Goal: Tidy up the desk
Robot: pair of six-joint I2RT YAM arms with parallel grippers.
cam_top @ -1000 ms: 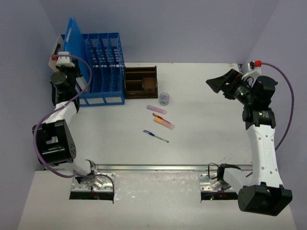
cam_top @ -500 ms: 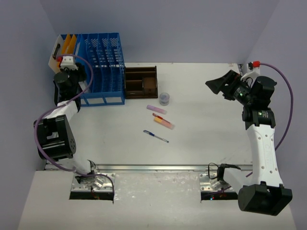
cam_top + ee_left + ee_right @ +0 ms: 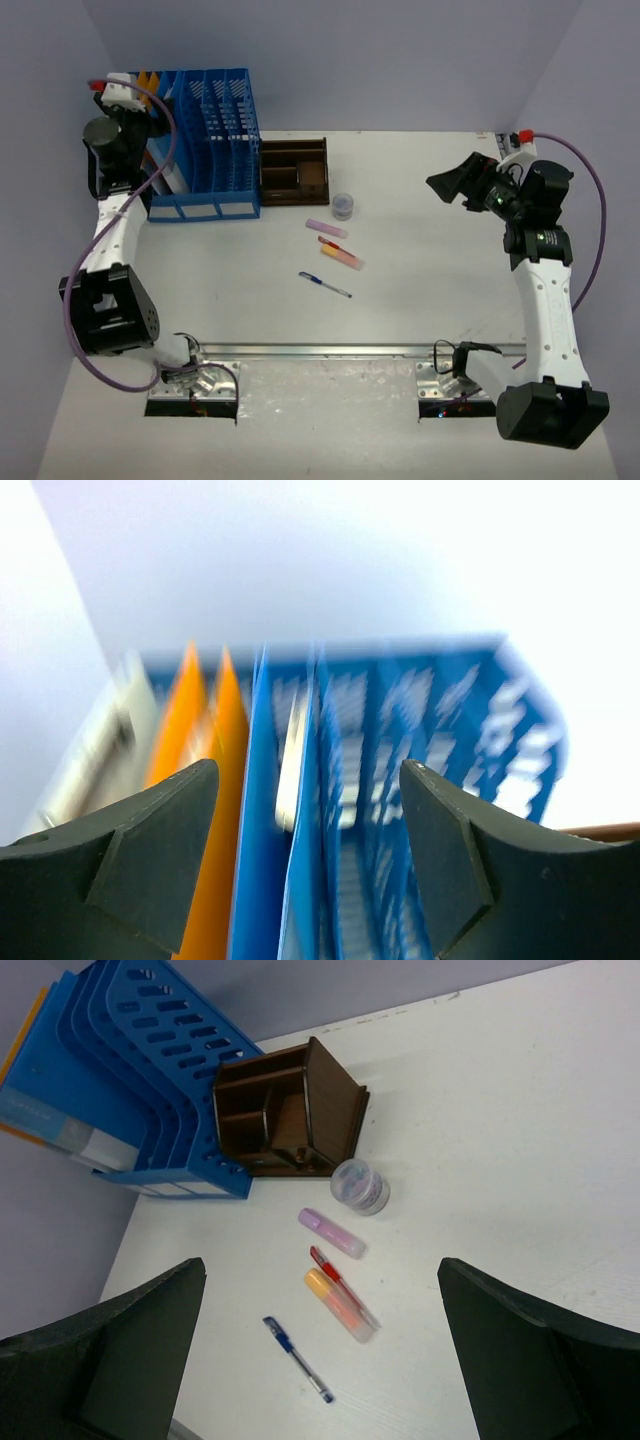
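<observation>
Top view: table (image 3: 430, 290) spans the view, rigid, fixed, no grip point; blue pen (image 3: 325, 285) at its middle looks light, slick, so take it mid-barrel. Left wrist: left jaws spread, empty, over file rack (image 3: 420, 740), far-left corner. Right wrist: right jaws spread, empty.

The left arm (image 3: 118, 225) and right arm (image 3: 548, 300) match — smooth white link shells between blocky black joint housings. A purple cable (image 3: 598, 200) loops alongside each, ending in a red plug (image 3: 522, 135) on a white wrist block. A small green light (image 3: 497, 200) glows on the right wrist. The left gripper (image 3: 308, 775) and right gripper (image 3: 320, 1270) carry matte dark-grey, wedge-shaped fingers (image 3: 150, 860).
</observation>
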